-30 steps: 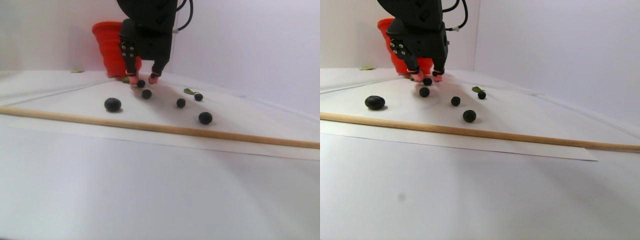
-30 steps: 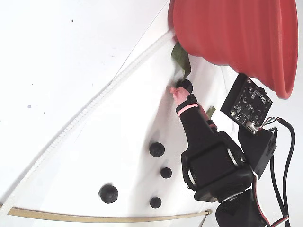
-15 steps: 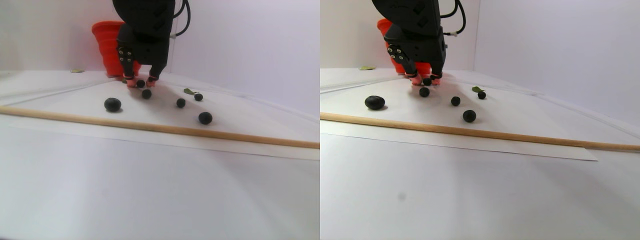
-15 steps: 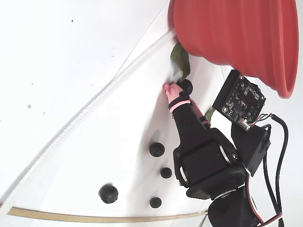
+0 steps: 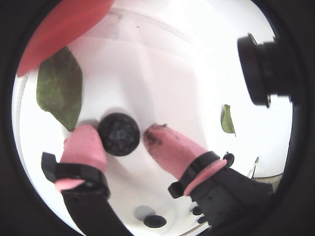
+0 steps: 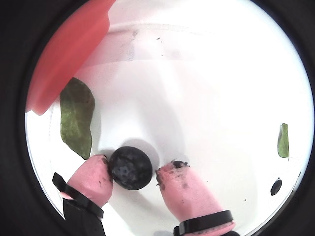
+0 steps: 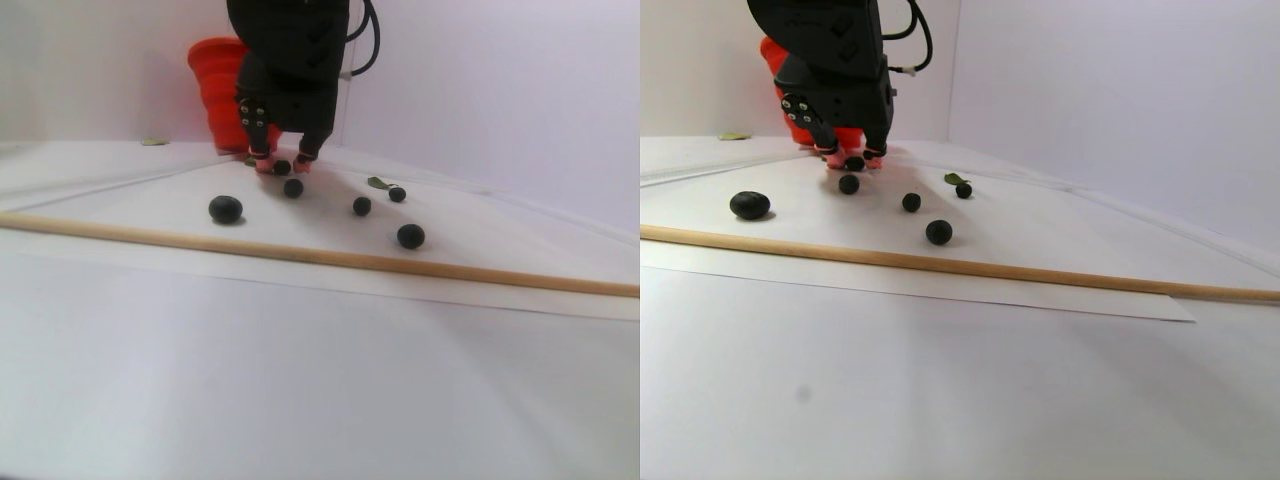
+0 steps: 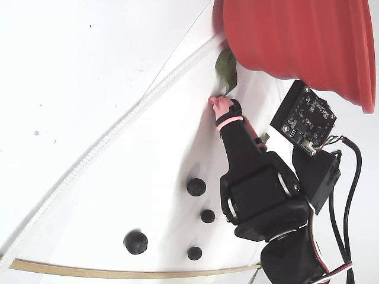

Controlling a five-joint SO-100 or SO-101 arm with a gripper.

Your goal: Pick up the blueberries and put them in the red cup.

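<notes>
In a wrist view, the red cup (image 5: pixel 59 29) fills the 11 o'clock corner, with a green leaf (image 5: pixel 60 91) just below it at 9 o'clock. At the centre a blueberry (image 5: pixel 118 134) sits on the white surface between the pink fingertips (image 5: pixel 83 145) of the gripper (image 5: pixel 120 136): the left-hand tip touches it, while a thin gap shows between the berry and the right-hand tip, so the jaws stand narrowly apart around it without pinching it. A second small leaf (image 5: pixel 227 119) lies at 3 o'clock.

In the left half of the stereo pair view, a large berry (image 7: pixel 225 209) lies at 9 o'clock, then the gripper's berry (image 7: pixel 282 167) at 11 o'clock before the cup, another berry (image 7: pixel 293 187) just in front of it, and three more berries (image 7: pixel 362 205) toward the right. A wooden rod (image 7: pixel 300 256) crosses in front of them all.

In the fixed view, four loose blueberries (image 8: pixel 196 187) lie around 6 o'clock, and the cup's rim (image 8: pixel 308 89) hangs at 1 o'clock.
</notes>
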